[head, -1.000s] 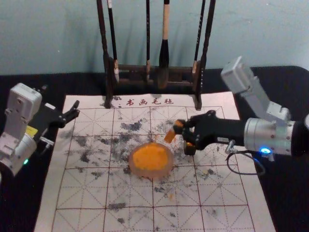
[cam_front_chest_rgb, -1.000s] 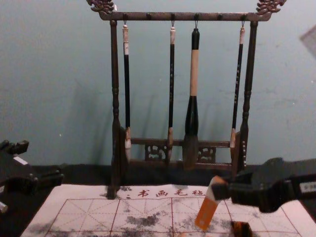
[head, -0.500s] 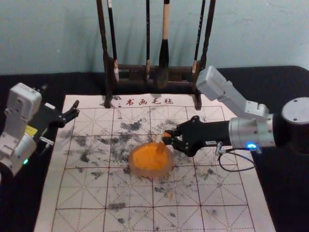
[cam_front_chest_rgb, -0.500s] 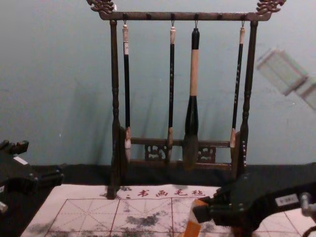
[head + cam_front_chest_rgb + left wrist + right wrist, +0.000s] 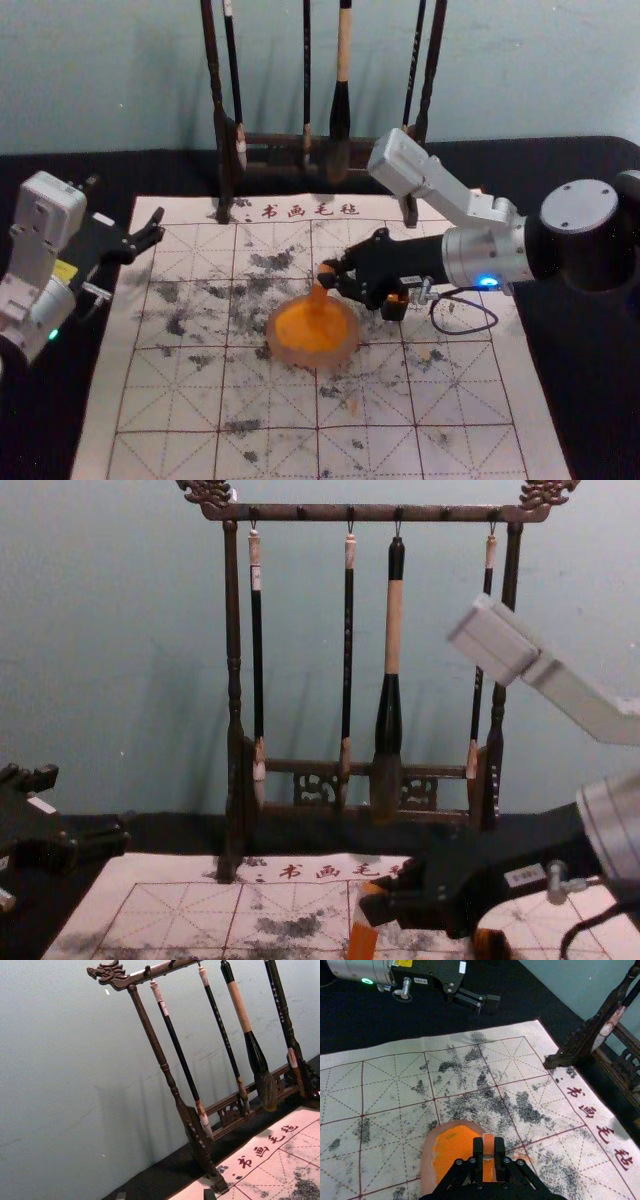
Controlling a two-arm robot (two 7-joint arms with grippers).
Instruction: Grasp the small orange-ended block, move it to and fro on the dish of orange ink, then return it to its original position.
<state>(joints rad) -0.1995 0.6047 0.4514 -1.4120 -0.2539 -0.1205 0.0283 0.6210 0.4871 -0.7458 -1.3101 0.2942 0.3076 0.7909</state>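
I have the small orange-ended block [image 5: 318, 292] over the dish [image 5: 284, 352] of orange ink [image 5: 308, 330], tilted a little in my chest view, its lower end down over the ink; whether it touches the surface I can't tell. My right gripper [image 5: 328, 277] has it by the upper part, fingers [image 5: 478, 1147] closed in on both sides, with only the block's width between them. That arm reaches in from the right, above the mat [image 5: 200, 400]. Just beside the dish, to its right and beneath the gripper, I see a small dark container [image 5: 394, 309] with orange on it. Behind the mat's printed characters [image 5: 310, 211] stands the dark wooden rack [image 5: 270, 142], brushes [image 5: 341, 110] hanging from it. My left gripper [image 5: 157, 227] is parked at the mat's left edge, fingers spread wide, holding nothing.
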